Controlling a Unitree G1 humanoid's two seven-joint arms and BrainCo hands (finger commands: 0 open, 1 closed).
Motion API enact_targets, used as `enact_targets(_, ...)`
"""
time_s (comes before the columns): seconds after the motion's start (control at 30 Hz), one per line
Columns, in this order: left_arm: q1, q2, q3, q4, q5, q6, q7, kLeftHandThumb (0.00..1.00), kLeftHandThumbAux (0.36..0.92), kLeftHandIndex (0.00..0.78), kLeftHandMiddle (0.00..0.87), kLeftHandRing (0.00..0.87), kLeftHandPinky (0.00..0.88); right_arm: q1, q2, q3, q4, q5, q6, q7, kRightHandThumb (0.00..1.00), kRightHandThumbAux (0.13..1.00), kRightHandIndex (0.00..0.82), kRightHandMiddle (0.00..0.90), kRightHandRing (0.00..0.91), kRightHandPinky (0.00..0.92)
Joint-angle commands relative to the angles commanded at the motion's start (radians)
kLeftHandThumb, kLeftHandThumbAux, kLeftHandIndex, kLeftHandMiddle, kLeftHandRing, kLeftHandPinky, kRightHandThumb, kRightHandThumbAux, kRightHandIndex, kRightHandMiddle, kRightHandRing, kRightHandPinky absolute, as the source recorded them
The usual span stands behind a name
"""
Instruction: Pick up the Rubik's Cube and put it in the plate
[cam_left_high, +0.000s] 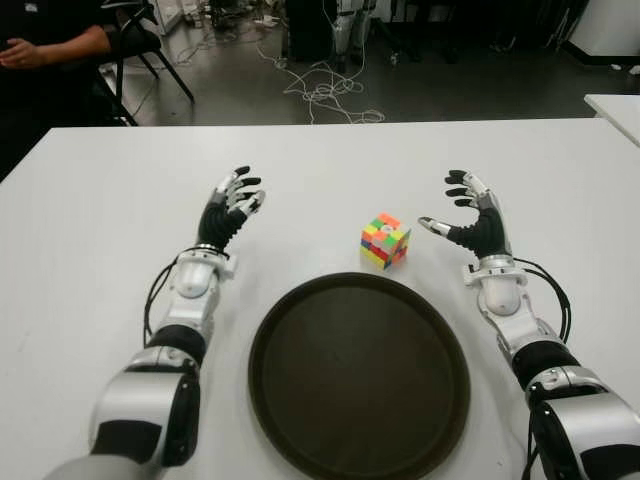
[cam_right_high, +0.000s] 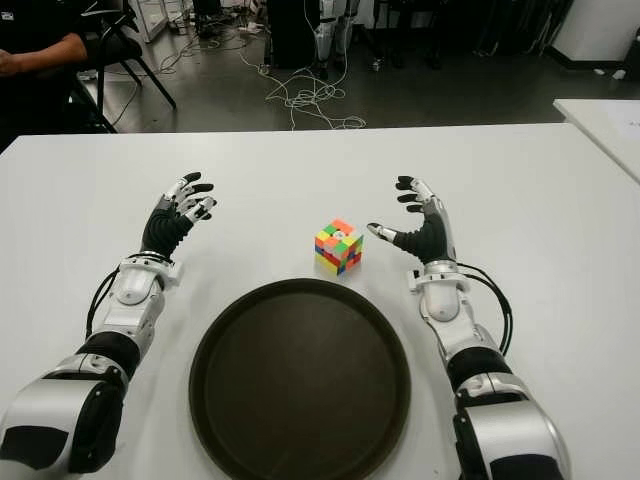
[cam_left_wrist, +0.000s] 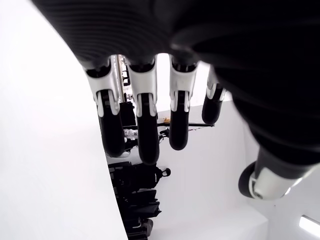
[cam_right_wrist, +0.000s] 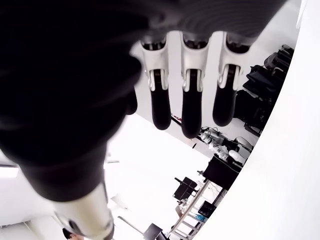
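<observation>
Both hands, left hand (cam_left_high: 232, 205) and right hand (cam_left_high: 470, 215), spread; plate (cam_left_high: 300, 420) holds nothing.

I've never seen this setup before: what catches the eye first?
The bright multicoloured cube on the white table, just beyond the big dark round plate. An open robot hand shows on each side of it, the right hand nearer than the left hand, neither touching it.

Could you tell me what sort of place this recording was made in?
Probably a robotics lab or workshop: loose cables trail over the grey floor behind the white table, and a seated person watches from the far corner.
</observation>
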Motion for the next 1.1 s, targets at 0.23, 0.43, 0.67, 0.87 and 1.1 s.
enact_targets(0.23,-0.001,-0.008,0.013,-0.002,-0.015,-0.004,-0.016,0.141,0.611,0.149,0.245,0.288,0.333,0.0,-0.006,-0.001,-0.005,-0.002,0.01,0.002,0.128,0.876,0.246,0.292,0.292,0.303)
enact_targets(0.43,-0.001,-0.012,0.016,-0.006,-0.015,-0.007,-0.016,0.144,0.612,0.158,0.247,0.289,0.331,0.0,-0.013,-0.006,-0.011,0.001,0.001,-0.002,0.105,0.875,0.251,0.291,0.297,0.317)
enact_targets(0.67,0.004,-0.01,0.009,-0.009,-0.003,-0.01,-0.008,0.118,0.626,0.167,0.252,0.282,0.312,-0.01,-0.021,-0.021,-0.032,0.006,-0.01,-0.022,0.09,0.856,0.255,0.288,0.299,0.329)
enact_targets(0.87,0.011,-0.006,-0.002,-0.015,0.011,-0.009,-0.001,0.108,0.619,0.156,0.243,0.274,0.318,0.009,-0.033,-0.016,-0.099,-0.023,-0.028,-0.072,0.048,0.856,0.273,0.295,0.299,0.32)
enact_targets(1.1,0.014,-0.004,-0.009,-0.019,0.02,-0.021,0.008,0.113,0.618,0.165,0.251,0.286,0.342,0.01,-0.043,-0.003,-0.117,-0.053,-0.046,-0.116,0.072,0.863,0.281,0.294,0.294,0.316)
